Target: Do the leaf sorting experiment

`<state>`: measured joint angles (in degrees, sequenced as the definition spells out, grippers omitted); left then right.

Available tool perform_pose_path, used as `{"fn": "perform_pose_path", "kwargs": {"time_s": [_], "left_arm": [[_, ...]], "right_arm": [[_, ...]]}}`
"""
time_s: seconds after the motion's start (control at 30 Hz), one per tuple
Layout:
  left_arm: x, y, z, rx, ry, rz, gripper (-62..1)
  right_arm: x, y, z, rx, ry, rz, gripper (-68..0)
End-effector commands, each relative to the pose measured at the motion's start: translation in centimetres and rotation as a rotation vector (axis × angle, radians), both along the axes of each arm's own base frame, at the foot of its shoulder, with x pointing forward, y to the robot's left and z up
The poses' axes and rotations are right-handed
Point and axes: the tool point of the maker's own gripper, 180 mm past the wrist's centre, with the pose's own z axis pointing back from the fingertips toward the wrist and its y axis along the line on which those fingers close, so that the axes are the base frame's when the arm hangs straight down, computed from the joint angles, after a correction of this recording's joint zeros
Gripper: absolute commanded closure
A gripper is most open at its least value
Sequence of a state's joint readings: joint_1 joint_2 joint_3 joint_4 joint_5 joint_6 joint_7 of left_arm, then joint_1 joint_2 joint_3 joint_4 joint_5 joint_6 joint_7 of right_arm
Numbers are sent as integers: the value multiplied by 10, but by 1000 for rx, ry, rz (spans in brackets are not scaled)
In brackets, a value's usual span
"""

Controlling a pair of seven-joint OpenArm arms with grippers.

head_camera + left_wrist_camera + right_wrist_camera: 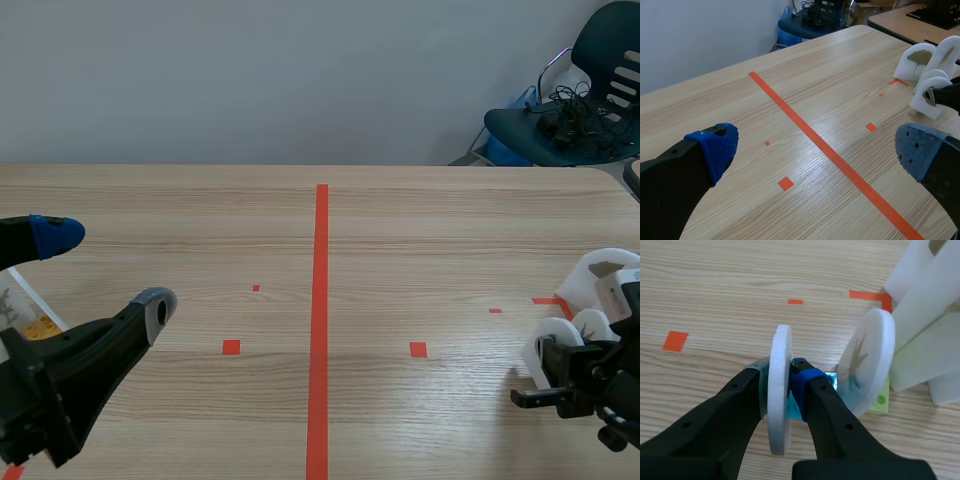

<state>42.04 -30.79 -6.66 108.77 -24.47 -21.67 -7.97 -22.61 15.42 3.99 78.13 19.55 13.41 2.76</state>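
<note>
Clamped between the right gripper's (783, 386) fingers, a white disc (780, 342) stands on edge at the right side of the table (420, 240). Just beside it a second disc (867, 360), marked with a dark leaf shape, stands tilted against a green base (879, 401), with white foam pieces (925, 330) behind. Left gripper (815, 150) hangs over the table's left side, jaws wide apart, short of the red line (321, 300). A printed sheet (30, 315) lies under that arm.

disc (779, 390): edge-on between right end effector (781, 374) fingers, faces unseen
card (35, 318): mostly hidden behind left end effector (105, 270)
</note>
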Motion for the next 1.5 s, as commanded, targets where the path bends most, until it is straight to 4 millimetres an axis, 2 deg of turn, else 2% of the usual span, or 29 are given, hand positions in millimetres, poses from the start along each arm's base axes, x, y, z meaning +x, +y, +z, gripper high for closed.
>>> {"fn": "perform_pose_path", "kwargs": {"time_s": [0.0, 0.13, 0.33, 0.47, 0.6, 0.67, 0.8, 0.93, 1.0, 1.07, 1.13, 1.3, 1.47], "left_arm": [[1, -3, 10, -23, -32, -6, -623], [1, -3, 10, -23, -32, -6, -623], [1, -3, 11, -25, -34, -6, -623], [1, -3, 11, -25, -34, -6, -623], [1, -3, 11, -25, -34, -6, -623], [1, -3, 11, -25, -34, -6, -623], [1, -3, 11, -25, -34, -6, -623], [1, -3, 11, -25, -33, -6, -623], [1, -3, 11, -25, -33, -6, -623], [1, -3, 11, -25, -33, -6, -623], [1, -3, 11, -24, -33, -6, -623], [1, -3, 11, -24, -33, -6, -623], [1, -3, 11, -24, -33, -6, -623]], "right_arm": [[10, -6, 12, -18, -48, -13, -47], [11, -14, 13, -39, -63, -53, -55], [16, -14, 16, -39, -73, -53, -66], [24, -14, 22, -38, -97, -53, -227], [36, -11, 33, -30, -135, -39, -249], [43, -6, 43, -24, -161, -20, -249], [58, 8, 79, -30, -235, 23, -260], [67, 21, 125, -65, -298, 76, -379], [69, 25, 143, -89, -316, 91, -483], [68, 29, 158, -95, -331, 112, -599], [65, 36, 165, -89, -326, 154, -679], [48, 43, 163, -101, -282, 231, -679], [18, 74, 153, -41, -187, 366, -679]]}}
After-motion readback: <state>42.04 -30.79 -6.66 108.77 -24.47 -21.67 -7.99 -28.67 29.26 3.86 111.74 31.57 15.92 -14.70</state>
